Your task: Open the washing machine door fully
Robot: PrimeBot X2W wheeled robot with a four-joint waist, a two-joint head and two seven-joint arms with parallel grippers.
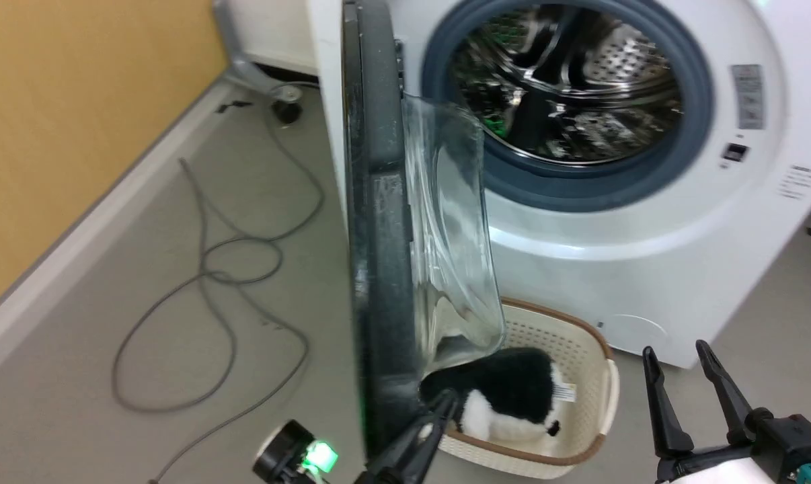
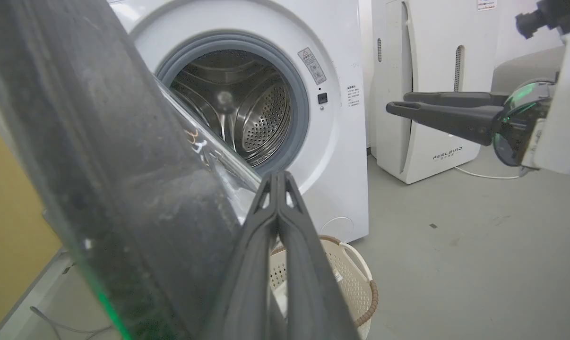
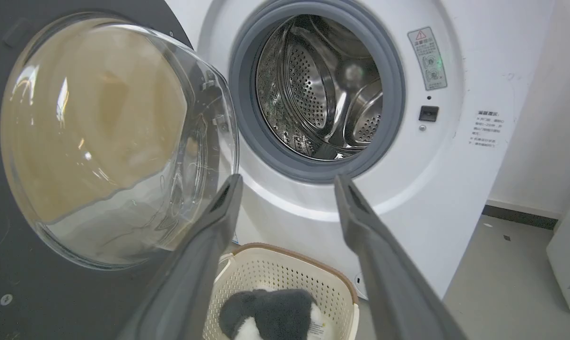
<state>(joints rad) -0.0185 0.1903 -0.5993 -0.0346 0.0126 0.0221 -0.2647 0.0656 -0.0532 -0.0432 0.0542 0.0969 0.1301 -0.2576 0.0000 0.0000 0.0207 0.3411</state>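
The white washing machine stands with its steel drum exposed. Its black washing machine door is swung out roughly edge-on to the head view, the clear glass bowl bulging toward the machine. My left gripper is shut, its tips against the door's inner side near the lower rim. In the left wrist view the shut left gripper lies beside the door. My right gripper stands open at the lower right, apart from the door, holding nothing; the right wrist view shows its fingers spread before the door and machine.
A cream laundry basket with a black-and-white plush toy sits on the floor under the door. Grey cables loop on the floor at left, by a yellow wall. A white FEELBIRD appliance stands right of the machine.
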